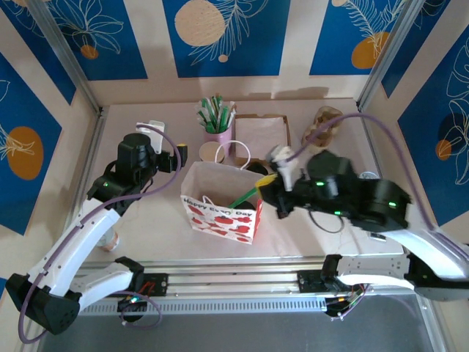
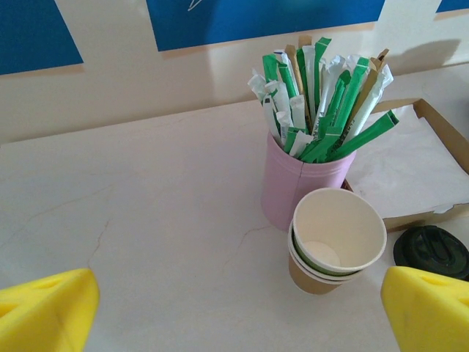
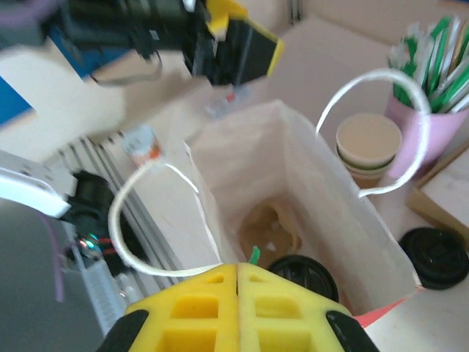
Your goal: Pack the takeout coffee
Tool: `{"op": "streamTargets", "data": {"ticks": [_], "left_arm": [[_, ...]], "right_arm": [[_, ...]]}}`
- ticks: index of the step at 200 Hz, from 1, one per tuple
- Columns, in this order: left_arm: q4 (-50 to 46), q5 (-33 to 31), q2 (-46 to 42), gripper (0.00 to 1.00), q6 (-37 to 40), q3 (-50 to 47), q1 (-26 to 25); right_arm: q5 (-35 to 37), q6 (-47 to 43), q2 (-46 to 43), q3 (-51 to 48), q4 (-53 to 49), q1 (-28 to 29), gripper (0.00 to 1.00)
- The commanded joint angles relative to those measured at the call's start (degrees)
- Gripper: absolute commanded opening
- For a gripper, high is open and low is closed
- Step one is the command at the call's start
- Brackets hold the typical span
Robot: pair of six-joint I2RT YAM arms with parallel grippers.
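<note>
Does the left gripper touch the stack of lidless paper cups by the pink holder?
Apart. In the left wrist view, bare table separates the yellow fingers of the open left gripper from the stack of lidless tan and green paper cups.

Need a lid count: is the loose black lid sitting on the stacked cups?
No, the black lid lies on the table beside the open stacked cups.

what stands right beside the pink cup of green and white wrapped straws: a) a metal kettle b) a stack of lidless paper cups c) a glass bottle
b: the left wrist view shows a stack of lidless paper cups close beside the pink cup of wrapped straws, with a loose round black plastic lid lying apart.
</note>
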Motion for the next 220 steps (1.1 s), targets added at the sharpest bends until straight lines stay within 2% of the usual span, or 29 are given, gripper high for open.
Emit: {"op": "streamTargets", "data": {"ticks": [1, 9, 18, 30, 39, 45, 64, 76, 98, 114, 150, 183, 220], "left_arm": [[1.5, -0.4, -0.3, 0.98, 0.0, -0.5, 0.5], [1.4, -0.3, -0.3, 0.98, 0.0, -0.5, 0.5], [1.4, -0.2, -0.3, 0.98, 0.1, -0.5, 0.5], [1.3, -0.2, -0.3, 0.98, 0.0, -0.5, 0.4], [1.3, -0.3, -0.3, 0.98, 0.1, -0.7, 0.4], [1.4, -0.4, -0.4, 0.98, 0.1, -0.7, 0.4], [1.4, -0.3, -0.3, 0.98, 0.1, -0.7, 0.4], [1.5, -0.3, -0.2, 0.97, 0.1, -0.6, 0.4], [1.5, -0.2, -0.1, 0.97, 0.1, -0.6, 0.4], [1.4, -0.4, -0.2, 0.97, 0.2, -0.6, 0.4], [1.4, -0.7, 0.0, 0.97, 0.5, -0.6, 0.4], [1.5, -0.9, -0.3, 0.97, 0.8, -0.8, 0.4], [1.4, -1.0, 0.0, 0.97, 1.0, -0.9, 0.4]], "right_arm": [[8.8, -2.1, 3.6, -0.8, 2.3, 1.7, 0.0], [9.7, -2.0, 5.4, -0.7, 1.9, 1.0, 0.0], [9.0, -1.4, 7.6, -0.3, 0.7, -0.3, 0.07], [6.6, 0.3, 10.3, 0.5, -1.3, -1.8, 0.21], [5.2, 1.4, 12.0, 1.7, -2.9, -2.6, 0.37], [4.4, 1.8, 13.0, 2.6, -3.9, -2.8, 0.45], [7.6, 3.9, 14.9, 6.6, -7.7, -3.3, 0.51], [6.1, 5.0, 14.5, 8.2, -8.4, -5.9, 0.58], [-2.3, 8.6, 12.8, 7.9, -6.2, -16.0, 0.59], [-5.4, 10.6, 13.2, 7.2, -4.4, -23.6, 0.62], [-9.0, 11.2, 24.2, 7.9, -2.3, -36.6, 0.64], [-9.8, 13.5, 36.9, 9.8, 2.3, -42.4, 0.67], [-7.0, 15.2, 56.2, 24.5, -1.2, -44.4, 0.66]]}}
